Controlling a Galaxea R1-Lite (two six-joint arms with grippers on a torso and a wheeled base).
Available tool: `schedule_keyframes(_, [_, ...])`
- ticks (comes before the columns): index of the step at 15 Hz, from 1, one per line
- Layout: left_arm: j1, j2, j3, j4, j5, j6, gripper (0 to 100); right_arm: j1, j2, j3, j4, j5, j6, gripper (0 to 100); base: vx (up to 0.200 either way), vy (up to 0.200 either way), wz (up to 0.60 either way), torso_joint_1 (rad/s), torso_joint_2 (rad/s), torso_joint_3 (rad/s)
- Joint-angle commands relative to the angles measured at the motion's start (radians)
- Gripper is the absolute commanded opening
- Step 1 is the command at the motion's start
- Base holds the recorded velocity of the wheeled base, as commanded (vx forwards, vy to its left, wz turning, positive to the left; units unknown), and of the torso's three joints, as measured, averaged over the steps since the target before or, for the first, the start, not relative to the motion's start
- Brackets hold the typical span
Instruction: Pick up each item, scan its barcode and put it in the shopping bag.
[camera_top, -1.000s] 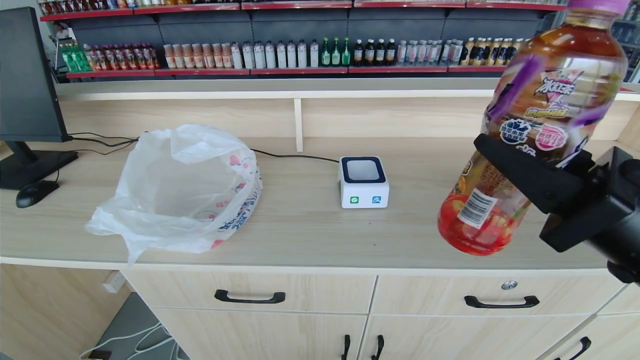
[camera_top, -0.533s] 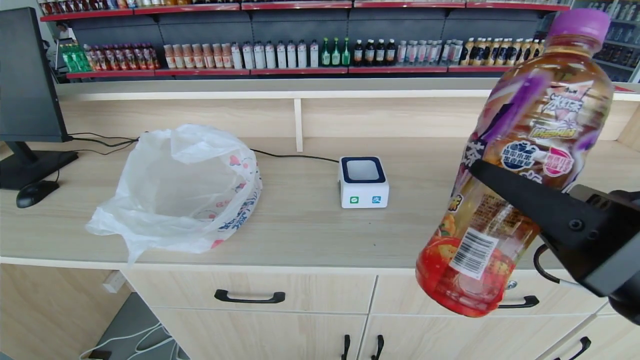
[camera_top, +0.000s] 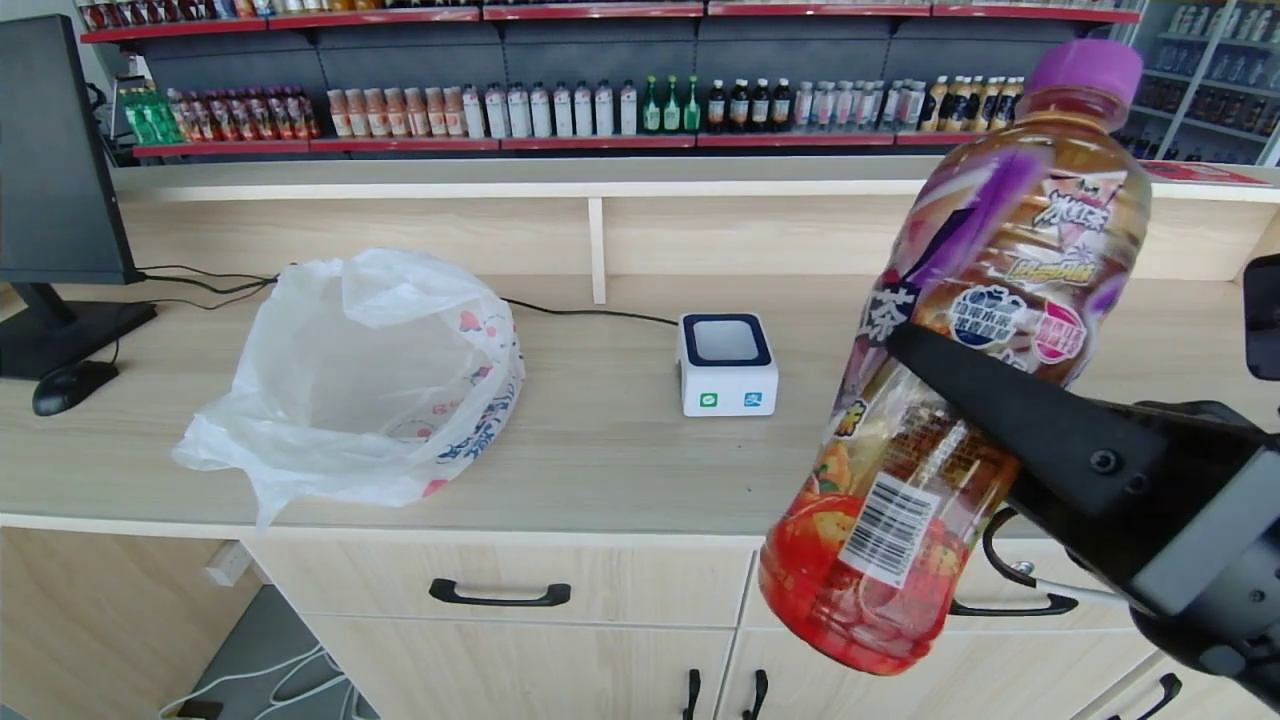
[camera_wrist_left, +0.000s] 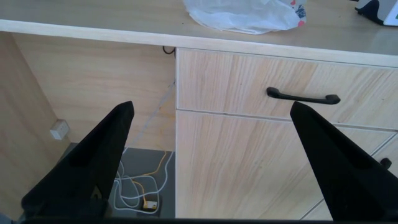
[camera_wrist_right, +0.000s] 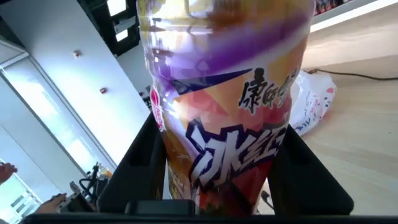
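counter (camera_top: 620, 470): light wood | drawers (camera_top: 640, 585): black handles (camera_top: 499, 595) | shelves (camera_top: 600, 142): red-edged, bottled drinks (camera_top: 540, 108) | monitor (camera_top: 50, 150): left

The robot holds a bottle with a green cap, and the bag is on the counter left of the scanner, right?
No: the cap is purple, not green, as the head view shows. Otherwise yes: the right gripper holds the bottle, and the bag is on the counter left of the scanner.

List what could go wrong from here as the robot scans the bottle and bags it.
1. The right hand grips the tilted bottle mid-body in the air; a slip could drop it.
2. The barcode near its base faces the robot, not the scanner, so the scan may fail unless it is turned.
3. The bag lies slumped on the counter, so the bottle may catch its rim.
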Motion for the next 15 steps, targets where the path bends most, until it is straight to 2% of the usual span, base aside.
schedule_keyframes(1, [0.0,0.001,0.0,0.0,0.0,0.0,100,0.083,0.045,0.03,-0.028,0.0,0.001,0,0.0,0.0,0.0,0.0,0.0,0.0])
schedule_keyframes(5, [0.0,0.001,0.0,0.0,0.0,0.0,100,0.178,0.045,0.041,-0.055,0.0,0.001,0,0.0,0.0,0.0,0.0,0.0,0.0])
schedule_keyframes(15, [0.0,0.001,0.0,0.0,0.0,0.0,100,0.183,0.03,0.067,-0.074,0.0,0.043,0,0.0,0.0,0.0,0.0,0.0,0.0])
